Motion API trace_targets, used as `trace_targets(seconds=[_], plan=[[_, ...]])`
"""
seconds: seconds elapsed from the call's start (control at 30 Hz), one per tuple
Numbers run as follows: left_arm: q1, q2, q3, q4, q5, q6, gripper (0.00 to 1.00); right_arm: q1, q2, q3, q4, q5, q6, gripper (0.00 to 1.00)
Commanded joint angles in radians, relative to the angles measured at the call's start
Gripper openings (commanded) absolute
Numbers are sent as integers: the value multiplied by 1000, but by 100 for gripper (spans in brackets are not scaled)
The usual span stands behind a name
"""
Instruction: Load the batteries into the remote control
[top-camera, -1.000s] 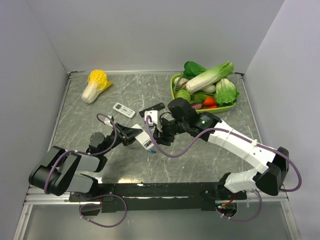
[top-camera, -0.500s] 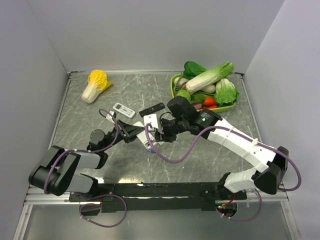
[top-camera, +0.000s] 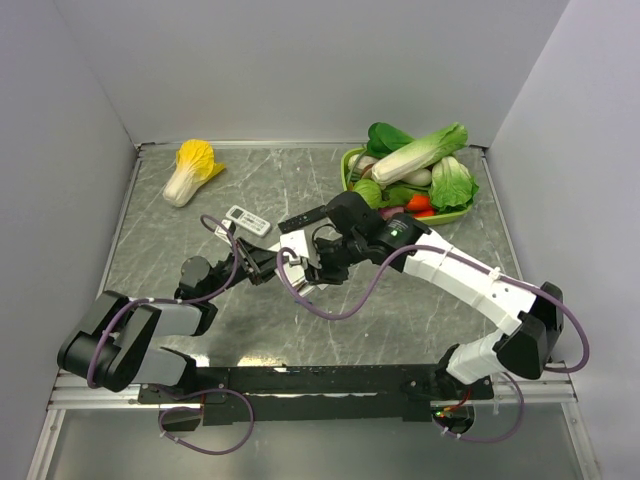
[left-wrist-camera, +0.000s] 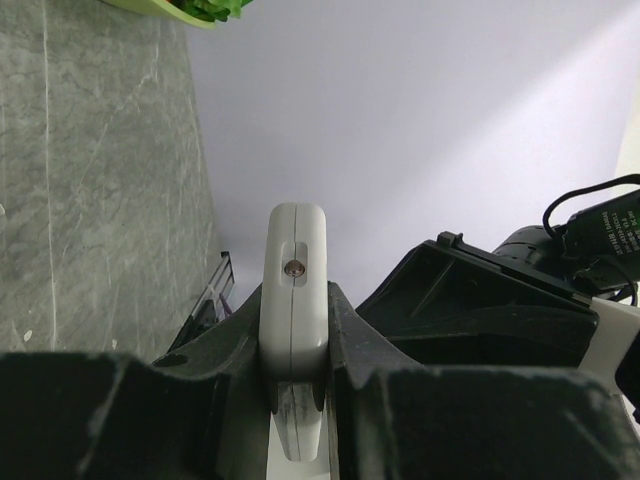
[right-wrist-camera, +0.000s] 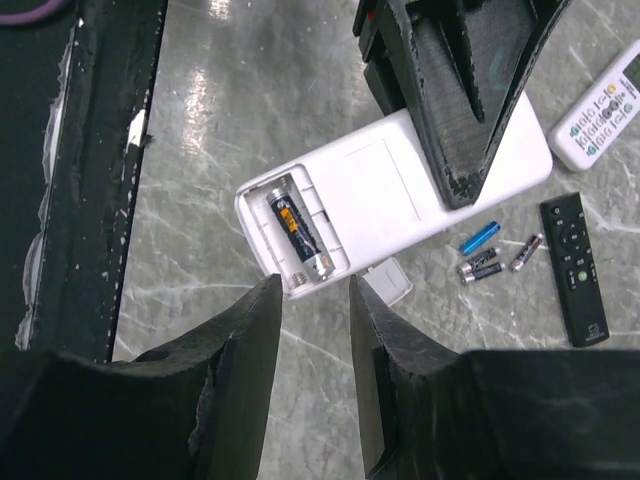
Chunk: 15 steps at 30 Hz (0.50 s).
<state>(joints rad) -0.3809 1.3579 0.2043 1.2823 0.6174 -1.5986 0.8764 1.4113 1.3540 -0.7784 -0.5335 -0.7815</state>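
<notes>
Remote control, a white rectangular plastic handset (right-wrist-camera: 390, 185), clamped back-up in the left gripper (left-wrist-camera: 296, 340) over the grey marbled table (right-wrist-camera: 200, 200); one dark cylindrical cell (right-wrist-camera: 297, 232) seated, one slot empty. Right gripper (right-wrist-camera: 315, 300) parted, empty; small loose batteries (right-wrist-camera: 480, 237) lie below.

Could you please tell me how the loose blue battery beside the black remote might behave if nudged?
The blue battery is a small smooth cylinder lying on its side, so it would probably roll across the table. It looks rigid, and tiny enough to slip from a pinch.
</notes>
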Motion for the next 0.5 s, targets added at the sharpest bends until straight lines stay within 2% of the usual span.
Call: trace_targets(seconds=[0.0, 0.47], plan=[[-7, -13, 33, 578, 21, 19, 1, -4, 29, 57, -21, -40, -42, 41], [-6, -2, 49, 580, 38, 17, 1, -4, 74, 73, -27, -56, -55, 41]])
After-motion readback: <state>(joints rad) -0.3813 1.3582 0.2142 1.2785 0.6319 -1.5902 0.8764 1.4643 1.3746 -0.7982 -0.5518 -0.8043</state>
